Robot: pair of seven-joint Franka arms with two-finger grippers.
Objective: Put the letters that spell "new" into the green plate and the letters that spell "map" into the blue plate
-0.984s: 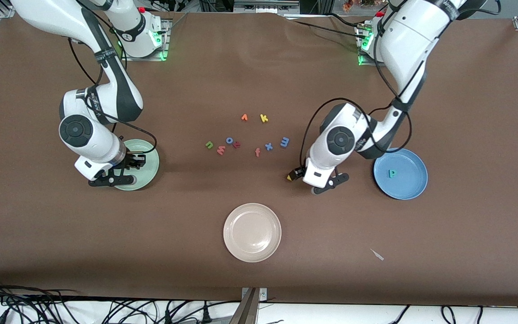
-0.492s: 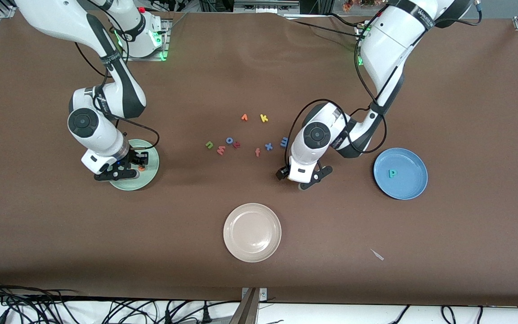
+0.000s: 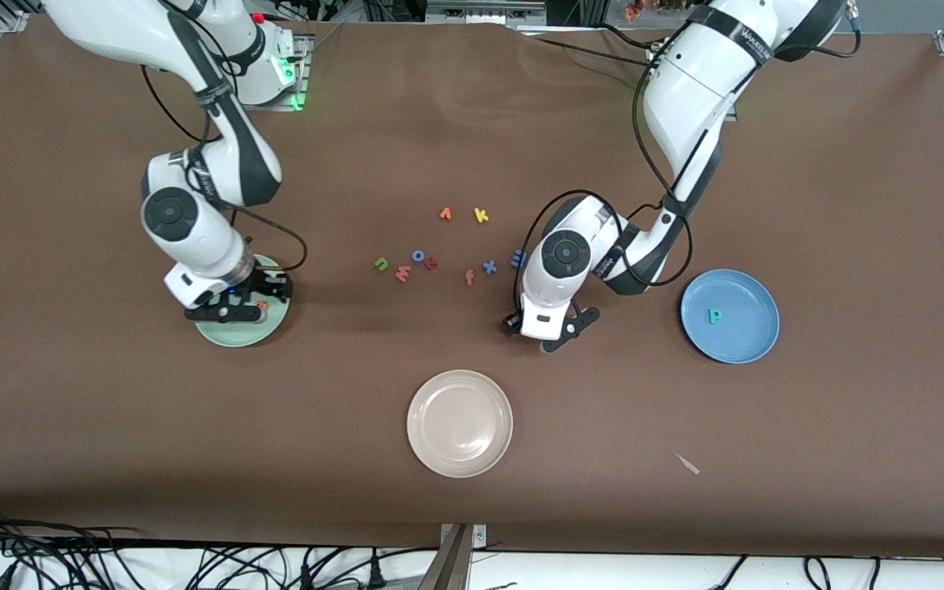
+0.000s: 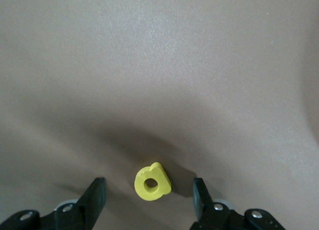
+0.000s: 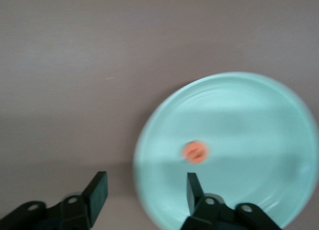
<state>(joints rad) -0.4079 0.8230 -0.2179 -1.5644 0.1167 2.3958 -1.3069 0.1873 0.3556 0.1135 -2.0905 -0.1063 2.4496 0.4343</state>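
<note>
Left gripper (image 4: 149, 202), fingers spread, is straddling the small yellow foam a (image 4: 152, 182) — needs closing, then carrying to the round blue plate (image 3: 746, 340); right gripper (image 5: 144, 192), released, is hanging over the round mint-green plate (image 5: 259, 110) w/ the orange foam e (image 5: 195, 151) lying in it.

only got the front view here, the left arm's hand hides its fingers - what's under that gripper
Observer: A small yellow foam letter a lies flat on the brown table, between the fingers of the left gripper.
Operator: is it gripped
Observer: No. The jaws stand open and both fingers are clear of it.
Operator: is the right gripper holding anything
Observer: No. The right gripper is open and empty over the edge of the round pale green plate, where a small orange foam letter lies.
</note>
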